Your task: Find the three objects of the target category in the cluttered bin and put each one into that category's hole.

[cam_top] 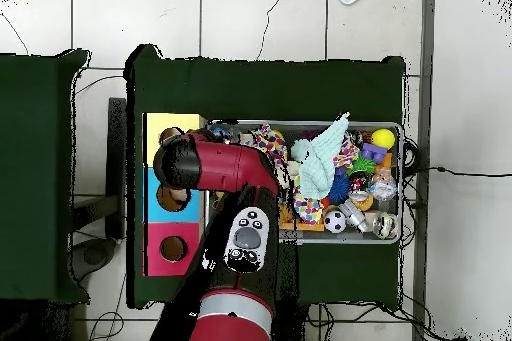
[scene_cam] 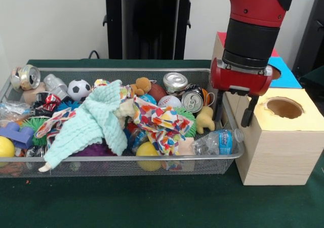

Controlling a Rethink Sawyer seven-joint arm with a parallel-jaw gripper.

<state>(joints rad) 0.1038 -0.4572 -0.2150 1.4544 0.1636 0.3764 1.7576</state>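
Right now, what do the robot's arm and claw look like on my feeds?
The arm is glossy red with a wide black cylindrical band above the wrist. Below it a red, rounded wrist housing with a thin silver ring on top carries the claw, which has two slim black fingers. In the overhead view the red arm segment ends in a black round cap, and a grey oval panel with dark buttons sits near the base.

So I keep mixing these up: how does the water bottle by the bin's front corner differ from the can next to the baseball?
The water bottle is clear, crinkled plastic with a blue-and-white label; the can is shiny metal. The water bottle lies on its side against the bin's rim, while the can shows its round top toward the front camera. Both sit in the cluttered bin, near its end by the boxes.
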